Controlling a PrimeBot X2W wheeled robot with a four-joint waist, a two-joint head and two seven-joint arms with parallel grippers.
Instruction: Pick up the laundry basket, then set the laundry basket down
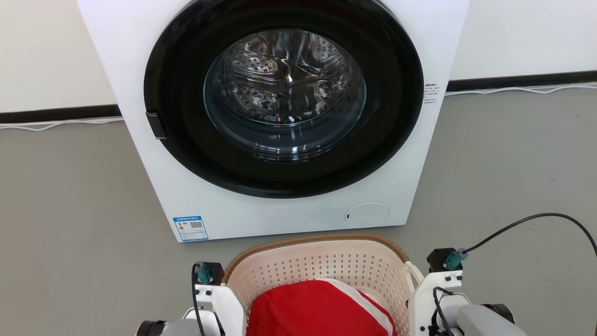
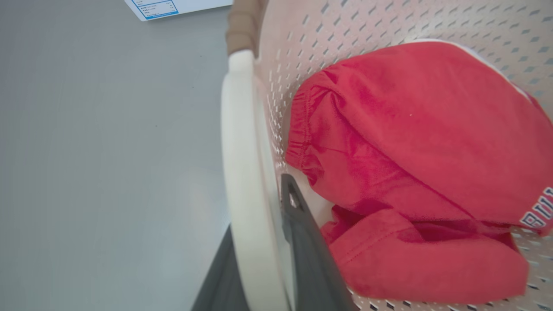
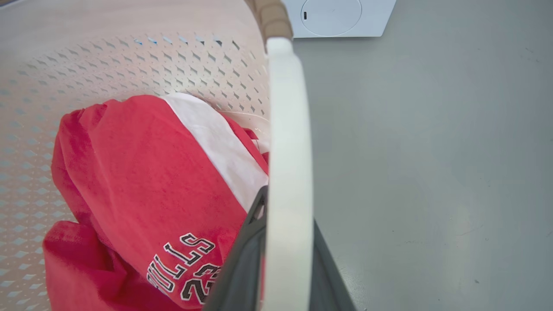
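Facing a white front-loading washing machine [image 1: 289, 212] with a round, dark-ringed glass door [image 1: 284, 93], standing on a grey floor [image 1: 70, 210]. Low in the head view, right at the machine's foot and between the two pale wrists, the laundry basket [image 1: 322, 266]: cream, perforated, with a brown woven-look rim. Inside it, a red garment [image 1: 317, 308] with a white stripe and black-edged white lettering. Left gripper [image 2: 259, 207] narrowed onto the basket's left handle [image 2: 242, 129], one dark finger [image 2: 304, 246] inside the wall beside the cloth, the other outside over the floor. Right gripper [image 3: 287, 207] pinched the same way on the right handle [image 3: 287, 108], a finger on each side. Cannot tell whether the basket is lifted off the floor or resting on it. A black cable [image 1: 536, 217] arching away from the right wrist.
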